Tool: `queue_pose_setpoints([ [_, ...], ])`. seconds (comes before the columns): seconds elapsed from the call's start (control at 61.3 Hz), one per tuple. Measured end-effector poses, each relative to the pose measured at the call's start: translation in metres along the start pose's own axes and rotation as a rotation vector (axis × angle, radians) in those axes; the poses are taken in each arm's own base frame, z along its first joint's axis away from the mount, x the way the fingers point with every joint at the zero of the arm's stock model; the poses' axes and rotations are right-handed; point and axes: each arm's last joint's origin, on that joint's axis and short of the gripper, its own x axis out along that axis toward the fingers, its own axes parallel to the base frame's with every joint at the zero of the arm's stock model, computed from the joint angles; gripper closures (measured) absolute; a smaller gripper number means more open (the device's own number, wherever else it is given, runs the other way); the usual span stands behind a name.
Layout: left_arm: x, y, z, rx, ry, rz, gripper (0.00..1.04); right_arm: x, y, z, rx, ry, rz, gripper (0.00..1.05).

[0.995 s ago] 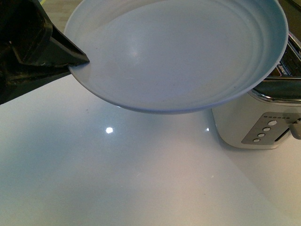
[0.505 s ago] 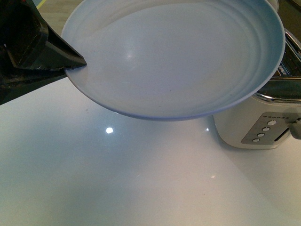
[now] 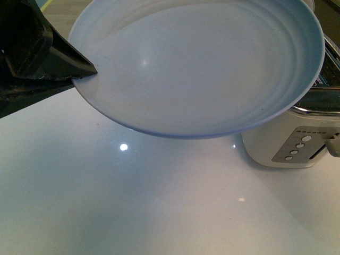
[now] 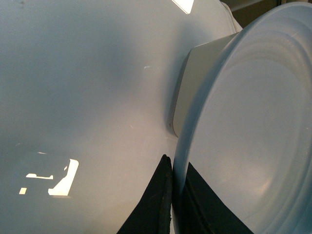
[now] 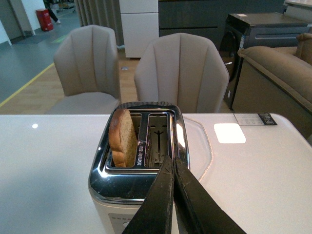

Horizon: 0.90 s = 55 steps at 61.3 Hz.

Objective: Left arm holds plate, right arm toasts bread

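Note:
My left gripper (image 3: 87,71) is shut on the rim of the pale blue-grey plate (image 3: 202,64) and holds it tilted in the air above the white table, over the toaster's left side. The left wrist view shows the black fingers (image 4: 156,204) pinching the empty plate's edge (image 4: 253,131). In the right wrist view, the bread slice (image 5: 122,137) stands upright in one slot of the chrome-topped toaster (image 5: 136,175), sticking up out of it. My right gripper (image 5: 173,163) is shut and empty, in front of the toaster and higher up.
The cream toaster (image 3: 287,143) with a button panel and side lever stands at the right of the white table (image 3: 133,202). Two beige chairs (image 5: 180,73) stand behind the table. A clear mat (image 5: 197,146) lies beside the toaster.
The plate has shifted slightly left and down in the picture over the last second, then held nearly still. The toaster has not moved.

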Motion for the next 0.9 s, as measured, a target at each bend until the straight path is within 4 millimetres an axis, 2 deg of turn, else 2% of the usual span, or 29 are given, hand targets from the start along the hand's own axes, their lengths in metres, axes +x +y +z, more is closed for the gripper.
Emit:
queue_pose_setpoints([
  [0.245, 0.0, 0.0, 0.0, 0.0, -0.002, 0.002, 1.02, -0.008, 0.0, -0.006, 0.0, -0.015, 0.0, 1.03],
  [0.897, 0.0, 0.001, -0.002, 0.013, 0.005, 0.008, 1.02, -0.023, 0.0, -0.005, 0.0, -0.028, 0.0, 1.03],
])
